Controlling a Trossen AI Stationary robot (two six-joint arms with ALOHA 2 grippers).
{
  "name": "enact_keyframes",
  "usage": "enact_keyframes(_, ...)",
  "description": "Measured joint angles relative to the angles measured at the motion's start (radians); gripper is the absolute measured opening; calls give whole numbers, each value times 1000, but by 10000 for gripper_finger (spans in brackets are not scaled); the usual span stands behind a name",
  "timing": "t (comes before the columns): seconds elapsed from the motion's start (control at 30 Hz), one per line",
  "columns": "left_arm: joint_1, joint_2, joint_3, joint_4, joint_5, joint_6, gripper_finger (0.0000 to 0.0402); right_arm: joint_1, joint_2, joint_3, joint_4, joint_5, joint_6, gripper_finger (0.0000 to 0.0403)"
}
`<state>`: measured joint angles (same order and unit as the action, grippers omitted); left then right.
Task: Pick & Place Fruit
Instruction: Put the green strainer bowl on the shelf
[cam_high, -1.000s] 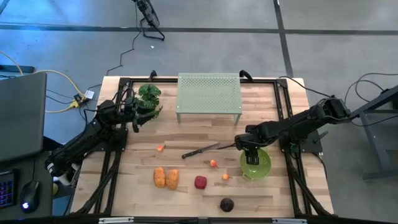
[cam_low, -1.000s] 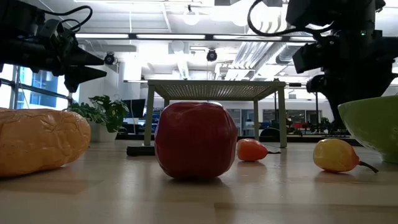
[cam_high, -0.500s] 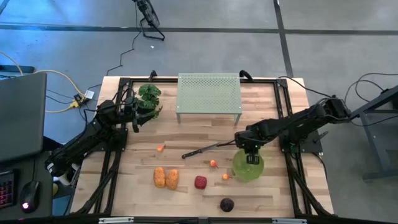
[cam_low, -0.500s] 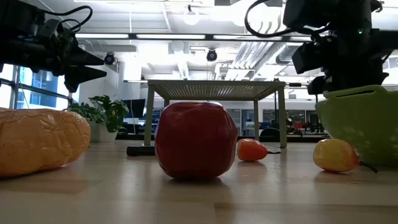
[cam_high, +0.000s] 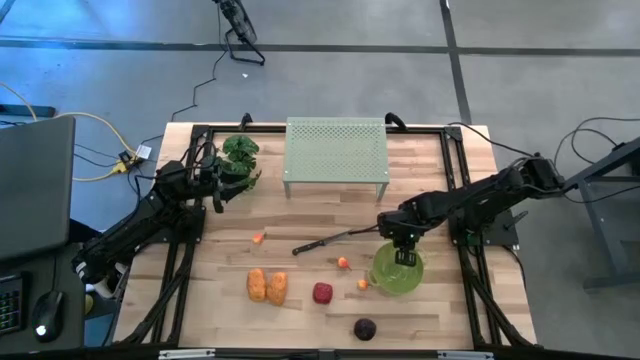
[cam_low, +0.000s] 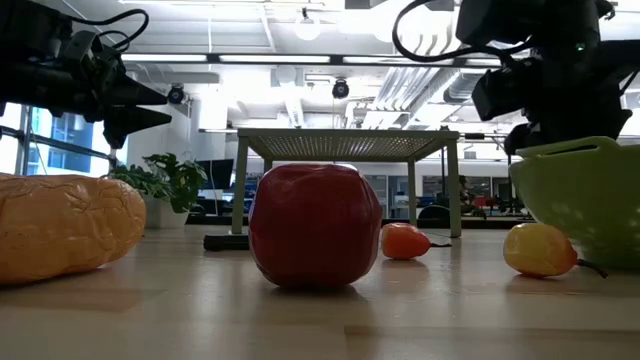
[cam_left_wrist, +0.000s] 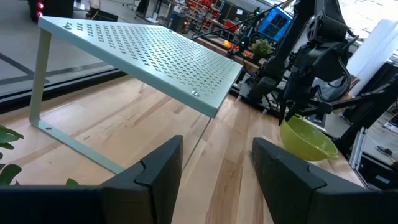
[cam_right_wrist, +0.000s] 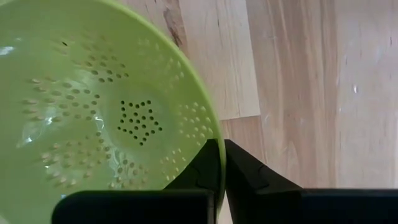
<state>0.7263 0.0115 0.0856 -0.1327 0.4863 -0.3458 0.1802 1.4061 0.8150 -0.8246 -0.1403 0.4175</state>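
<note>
**Inspector:** Handling and grip?

**Operator:** My right gripper (cam_high: 401, 256) is pinched shut on the rim of the pale green perforated plastic colander (cam_high: 396, 270), at four o'clock on the wooden table (cam_high: 440, 310). I judge it light, stiff and slippery. The two bumpy orange oblong fruits (cam_high: 267, 286) at seven look firm; I'd grip them across their width. The glossy red apple-like fruit (cam_high: 322, 292) is at six.

**Inspector:** Obscured?

**Operator:** My left gripper (cam_left_wrist: 214, 165) hangs half-open, empty, at ten. The tiny orange-red fruits (cam_high: 344, 263) are hard to make out.

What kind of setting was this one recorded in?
Most likely a robotics lab or workshop: a wooden table framed by rails on a bare concrete floor, cables trailing off it, and open ceiling ducts and strip lights behind.
</note>
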Motion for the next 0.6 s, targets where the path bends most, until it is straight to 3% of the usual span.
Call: enact_keyframes(0.6,0,0,0,0,0,0,191,-45,-95,-1,-16,-18,157,5)
